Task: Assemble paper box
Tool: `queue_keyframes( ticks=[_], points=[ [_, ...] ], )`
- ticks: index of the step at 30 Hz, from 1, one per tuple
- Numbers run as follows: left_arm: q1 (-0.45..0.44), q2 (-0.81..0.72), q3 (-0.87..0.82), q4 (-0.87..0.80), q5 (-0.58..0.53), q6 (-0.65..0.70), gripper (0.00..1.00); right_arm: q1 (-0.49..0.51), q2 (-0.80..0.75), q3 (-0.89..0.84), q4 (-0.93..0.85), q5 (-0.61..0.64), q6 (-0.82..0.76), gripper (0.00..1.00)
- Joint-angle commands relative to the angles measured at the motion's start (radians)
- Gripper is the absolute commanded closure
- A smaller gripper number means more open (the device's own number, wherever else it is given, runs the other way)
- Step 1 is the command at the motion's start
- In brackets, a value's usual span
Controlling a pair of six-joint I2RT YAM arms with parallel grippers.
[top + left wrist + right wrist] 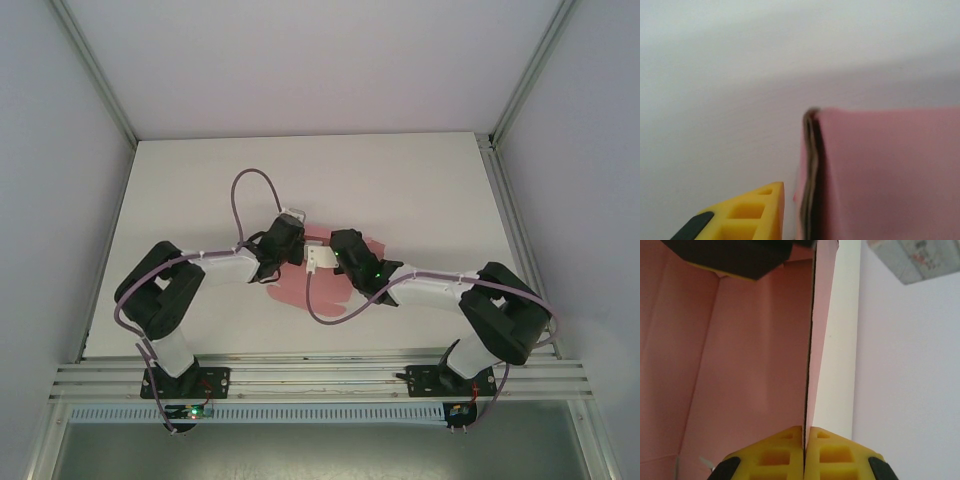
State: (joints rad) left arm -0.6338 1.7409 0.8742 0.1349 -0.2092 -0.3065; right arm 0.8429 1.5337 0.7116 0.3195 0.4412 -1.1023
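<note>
Left hand (292, 245) sits low over the pink paper box (288, 290), and it is partly open. One yellow finger (747, 215) is just beside a folded edge. The card lies mid-bench (200, 180). Right hand (804, 450) — clenched on an upright flap's edge.

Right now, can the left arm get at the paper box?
Likely yes. The left gripper sits right at the paper box, with nothing between its finger and the folded pink edge. The right gripper pinches a flap edge.
</note>
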Motion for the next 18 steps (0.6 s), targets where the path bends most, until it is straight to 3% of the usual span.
queue_keyframes(
  ticks=[1, 5, 11, 13, 18],
  points=[
    [0.026, 0.059, 0.014, -0.122, -0.319, -0.107, 0.79, 0.023, -0.015, -0.023, -0.168, -0.028, -0.002, 1.00],
    [0.000, 0.080, 0.043, -0.177, -0.392, -0.180, 0.79, 0.032, -0.016, -0.024, -0.180, -0.017, 0.004, 1.00],
    [-0.012, 0.106, 0.085, -0.320, -0.560, -0.334, 0.88, 0.034, -0.005, -0.019, -0.199, -0.008, 0.022, 1.00],
    [-0.015, 0.120, 0.091, -0.317, -0.548, -0.329, 0.88, 0.033, -0.004, -0.013, -0.205, -0.008, 0.025, 1.00],
    [-0.016, 0.102, 0.025, -0.117, -0.371, -0.212, 0.88, 0.023, -0.002, -0.005, -0.200, -0.014, 0.053, 1.00]
  ],
)
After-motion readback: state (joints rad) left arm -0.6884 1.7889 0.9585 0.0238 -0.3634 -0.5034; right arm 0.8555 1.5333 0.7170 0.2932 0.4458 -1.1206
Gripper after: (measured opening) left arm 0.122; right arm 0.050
